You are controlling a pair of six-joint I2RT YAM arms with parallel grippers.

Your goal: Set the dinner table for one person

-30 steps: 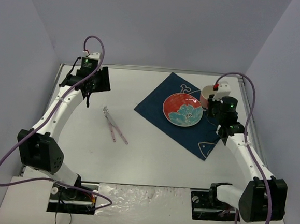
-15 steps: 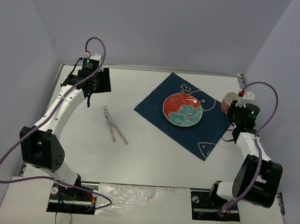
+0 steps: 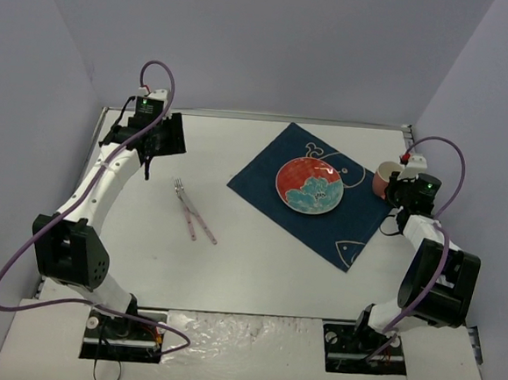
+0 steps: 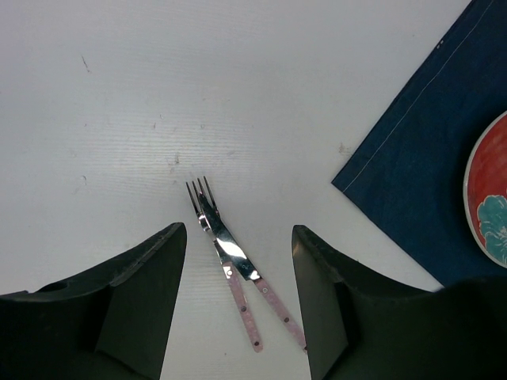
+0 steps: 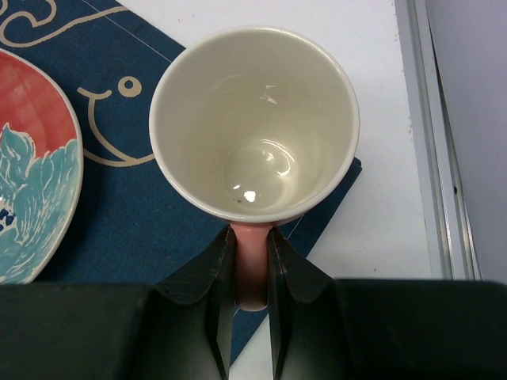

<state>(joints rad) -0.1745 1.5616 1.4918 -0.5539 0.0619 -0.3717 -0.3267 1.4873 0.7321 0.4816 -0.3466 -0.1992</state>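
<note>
Dinner table (image 3: 266,261): flat white rectangular top, matte, bounded by pale lavender walls, with both arm bases at its near edge. Placemat (image 3: 259,180): dark blue cloth with white line drawings, laid cornerwise on the right half of the table. Plate (image 3: 309,186): round, red rim with a teal flower pattern, resting on the middle of the placemat. Mug (image 5: 253,127): pink outside, cream inside, empty and upright, mouth towards the right wrist camera; it sits over the right-hand corner of the placemat near the table's right edge, just beside the plate but apart from it; whether its base touches the surface cannot be told. Fork (image 4: 198,194) and knife (image 4: 238,257): steel with pale pink handles, lying together on the bare table left of the placemat, crossed near the fork's neck with the handles splaying apart towards the near edge. Left gripper (image 4: 238,233): at the far left of the table, jaws spread and holding nothing, raised clear of the cutlery, which shows between its fingers in the wrist view. Right gripper (image 5: 252,237): jaws pinched on the mug's pink handle (image 5: 252,273), one finger on each side.
</note>
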